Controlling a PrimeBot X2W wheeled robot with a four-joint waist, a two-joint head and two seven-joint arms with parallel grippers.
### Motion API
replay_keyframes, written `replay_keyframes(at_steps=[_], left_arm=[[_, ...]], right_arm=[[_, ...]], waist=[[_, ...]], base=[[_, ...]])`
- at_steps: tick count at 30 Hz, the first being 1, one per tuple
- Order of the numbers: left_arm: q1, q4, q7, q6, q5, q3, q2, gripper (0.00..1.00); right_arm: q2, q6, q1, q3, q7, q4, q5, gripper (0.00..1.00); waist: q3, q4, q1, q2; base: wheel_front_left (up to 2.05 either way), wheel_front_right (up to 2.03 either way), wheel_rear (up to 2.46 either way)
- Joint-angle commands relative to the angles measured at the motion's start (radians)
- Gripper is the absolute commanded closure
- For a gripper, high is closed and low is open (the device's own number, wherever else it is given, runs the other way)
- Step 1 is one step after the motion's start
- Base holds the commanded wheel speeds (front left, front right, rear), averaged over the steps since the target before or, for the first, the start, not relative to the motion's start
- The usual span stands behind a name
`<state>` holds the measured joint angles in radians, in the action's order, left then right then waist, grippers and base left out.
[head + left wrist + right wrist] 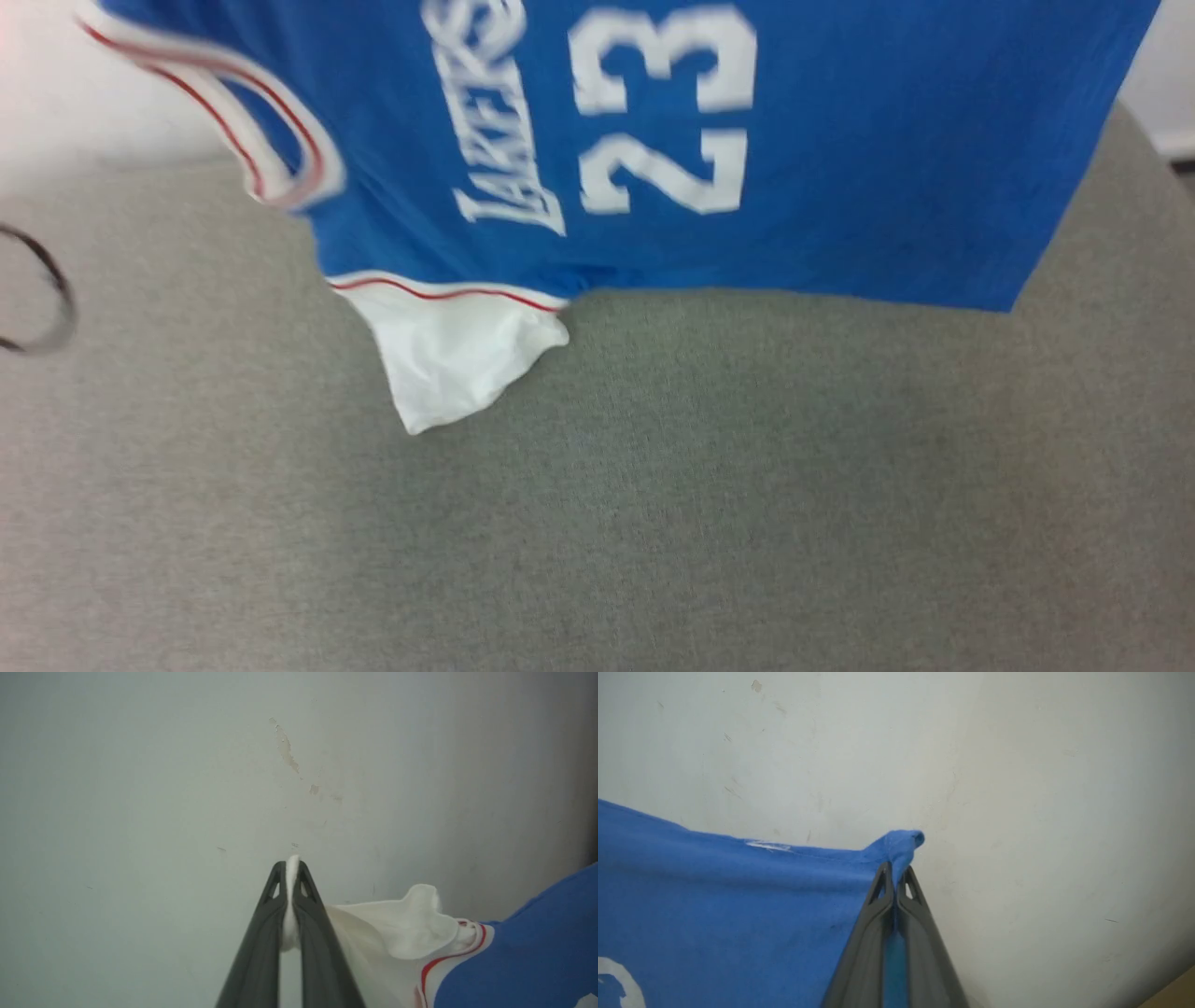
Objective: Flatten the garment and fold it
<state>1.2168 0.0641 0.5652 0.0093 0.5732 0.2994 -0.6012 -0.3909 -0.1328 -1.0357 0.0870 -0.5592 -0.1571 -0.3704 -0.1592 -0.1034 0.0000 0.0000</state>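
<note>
Garment (840, 187) hangs stretched, left gripper (292, 863) clenched on its white sleeve (402, 933), right gripper (895, 871) clenched on a blue corner (901, 842); flattening and folding apparently remain.

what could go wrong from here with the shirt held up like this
1. The left gripper pinches only a thin edge of a white sleeve; a tug might pull it free.
2. The right gripper holds just a small corner of the blue shirt, so that side could slip too.
3. The other sleeve hangs crumpled and may fold under when laid on the grey surface.
</note>
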Motion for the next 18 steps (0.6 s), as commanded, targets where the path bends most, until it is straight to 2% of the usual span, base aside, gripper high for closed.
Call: replay_keyframes(at_steps=[1, 7, 13, 18], left_arm=[[0.054, 0.001, -0.006, 0.021, -0.026, -0.006, -0.006, 1.00], [0.253, 0.081, -0.142, 0.072, -0.146, -0.009, 0.023, 1.00], [0.444, 0.215, -0.305, 0.060, -0.214, -0.005, 0.045, 1.00], [0.540, 0.277, -0.389, 0.047, -0.236, 0.000, 0.059, 1.00]], right_arm=[[0.006, 0.002, -0.053, -0.002, -0.006, -0.007, 0.003, 1.00], [0.040, 0.002, -0.266, 0.018, 0.045, -0.119, 0.095, 1.00], [0.108, 0.002, -0.444, 0.015, 0.147, -0.277, 0.174, 1.00], [0.113, 0.002, -0.522, 0.022, 0.221, -0.371, 0.216, 1.00]], waist=[[-0.132, -0.009, 0.0000, 0.0000], [-0.294, -0.037, 0.0000, 0.0000], [-0.370, -0.057, 0.0000, 0.0000], [-0.397, -0.043, 0.0000, 0.0000]], base=[[0.00, 0.00, 0.00], [0.00, 0.00, 0.00], [0.00, 0.00, 0.00], [0.00, 0.00, 0.00]])
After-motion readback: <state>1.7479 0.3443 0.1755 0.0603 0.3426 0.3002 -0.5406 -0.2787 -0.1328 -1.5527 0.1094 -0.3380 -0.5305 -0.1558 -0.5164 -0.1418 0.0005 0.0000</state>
